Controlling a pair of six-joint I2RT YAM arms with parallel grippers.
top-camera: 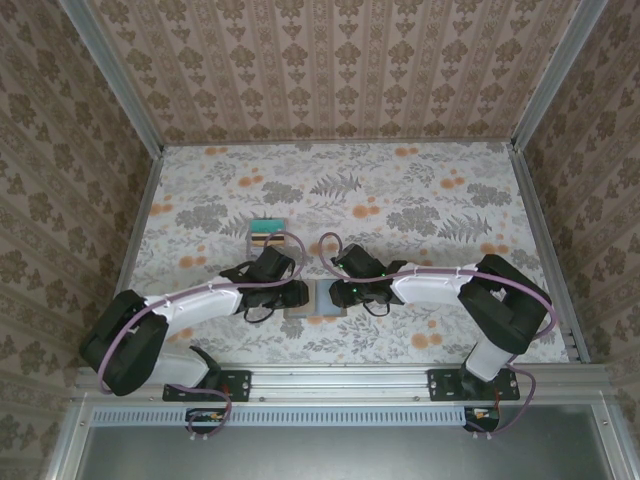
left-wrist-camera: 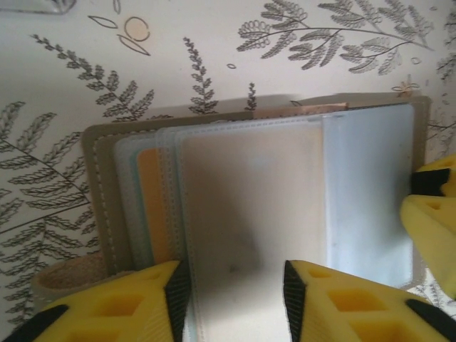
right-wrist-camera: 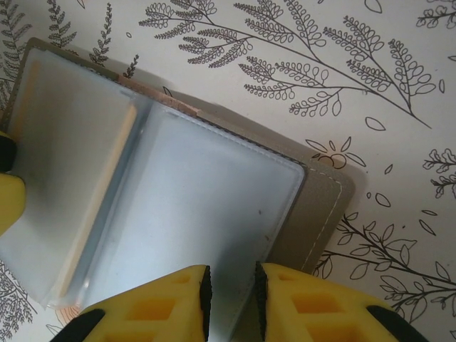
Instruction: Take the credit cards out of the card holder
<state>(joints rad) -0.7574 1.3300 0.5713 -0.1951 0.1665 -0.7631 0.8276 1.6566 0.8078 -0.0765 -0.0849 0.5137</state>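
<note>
The left pincer [left-wrist-camera: 235,306] stands partly open, its yellow fingers a moderate gap apart over the near edge of the card holder [left-wrist-camera: 96,185], with a cloudy plastic sleeve [left-wrist-camera: 249,206] lying flat between them. The tips sit on or just above that sleeve rather than clamping it from both sides. The right pincer [right-wrist-camera: 233,303] shows only a narrow slit between its black pads, set at the near edge of another clear page close to the holder's grey-brown stitched cover. Whether it pinches that page or merely rests on it I cannot tell. The holder lies open and flat on the fern-and-flower printed table [top-camera: 400,190], between the two arms, its pale sleeves fanned like pages. One of the credit cards [left-wrist-camera: 153,206] — orange-tan — is tucked in a sleeve near the holder's left side in the left wrist view, showing through the plastic. The right wrist view shows a tan card edge-on at the fold. Farther back on the table, well apart from the holder, lies a striped stack [top-camera: 267,233] of coloured cards — any print on it is too small to read.
</note>
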